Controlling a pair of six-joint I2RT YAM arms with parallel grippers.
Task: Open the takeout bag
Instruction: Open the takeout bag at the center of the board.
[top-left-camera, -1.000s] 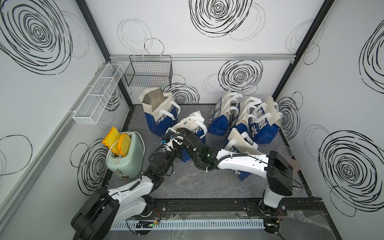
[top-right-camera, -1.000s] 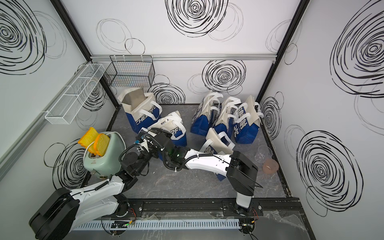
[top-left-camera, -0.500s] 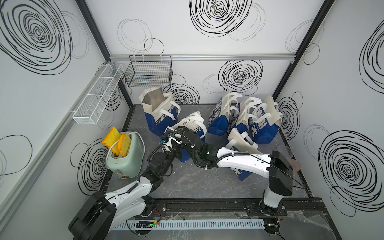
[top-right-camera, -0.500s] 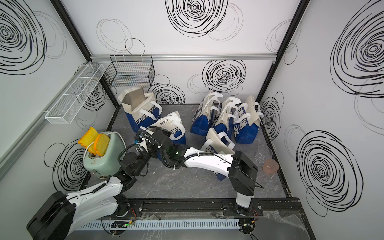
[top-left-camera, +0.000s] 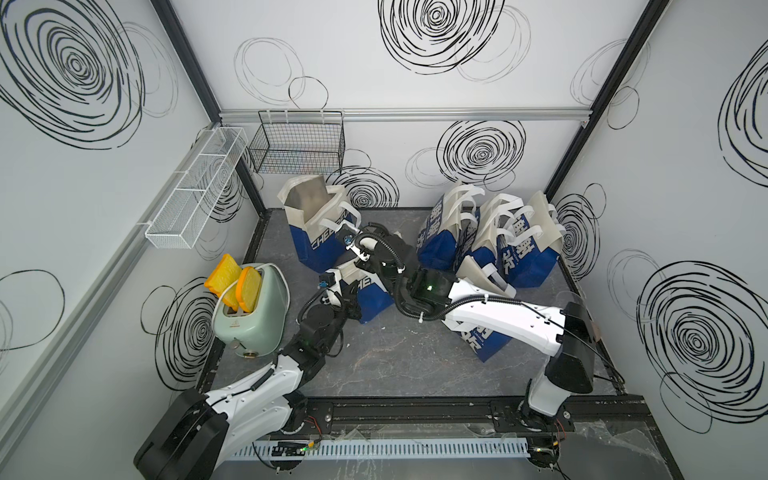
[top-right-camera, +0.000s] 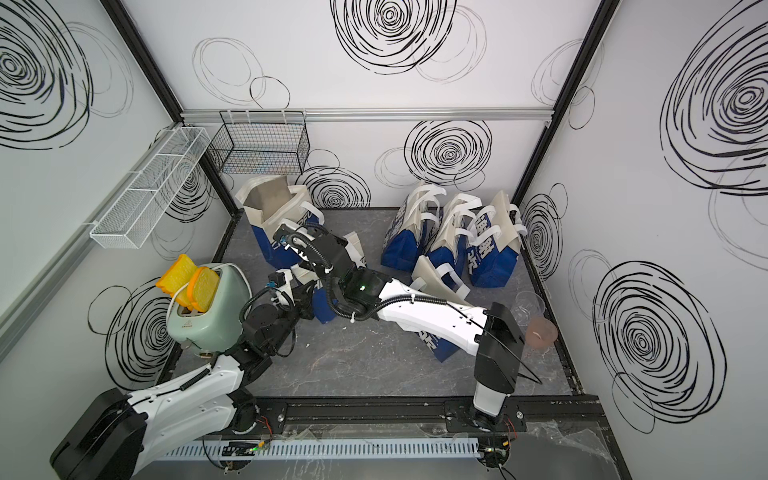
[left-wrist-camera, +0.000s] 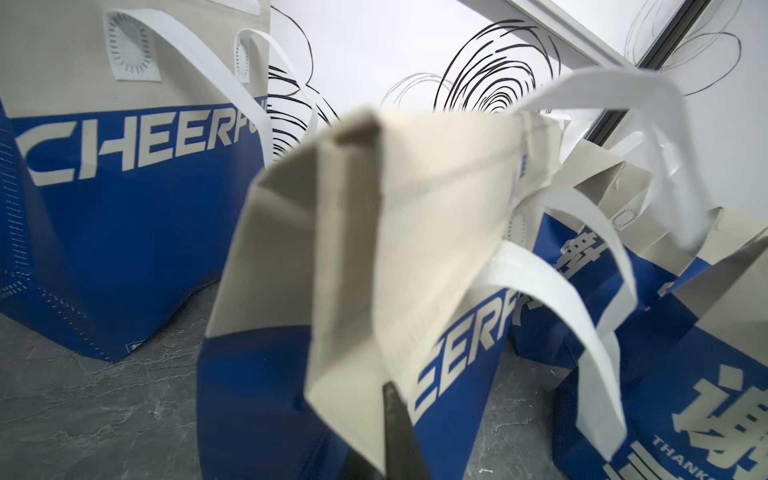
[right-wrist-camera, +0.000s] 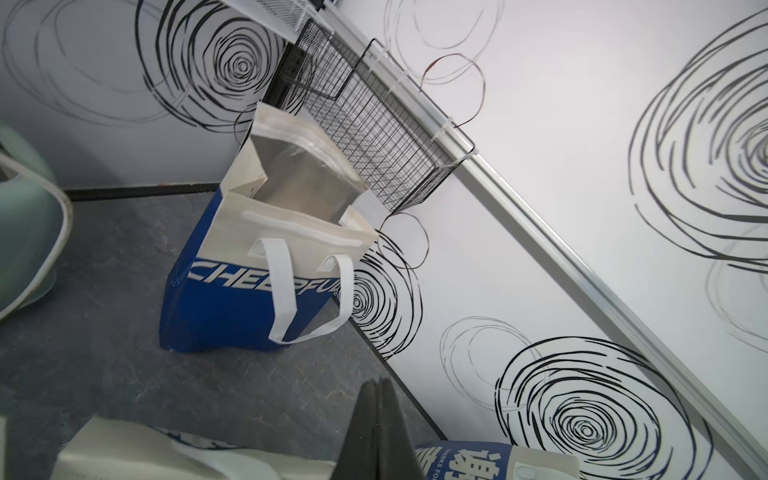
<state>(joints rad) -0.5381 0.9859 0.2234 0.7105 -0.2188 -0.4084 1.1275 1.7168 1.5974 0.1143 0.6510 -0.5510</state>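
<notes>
Rail nearest me; both arms mount on it and reach inward over the grey table, meeting near its middle. At near left, beside the left arm: toaster, two yellow slices standing in its slots, white cord looped over it.

Mid-table, between the two wrists: bag, blue below and beige above, mostly hidden under the arms in both top views. The left gripper is clamped on its beige upper edge. In the left wrist view I see the fabric run straight into the dark finger, the mouth folded flat, and white handles hanging off one side, blurred at this range. The right gripper sits over the bag with fingers pressed together. I see nothing between them and cannot tell whether they touch the beige top just beneath.

Under the right forearm: bag, standing upright. At the table's right edge: clear cup and pink cup, close together.

Back left: open bag, upright, silver lining showing, handles hanging down its front. Back right: three bags, closed, touching one another, near the corner.

Farthest, hung on the walls: black basket and white basket.
</notes>
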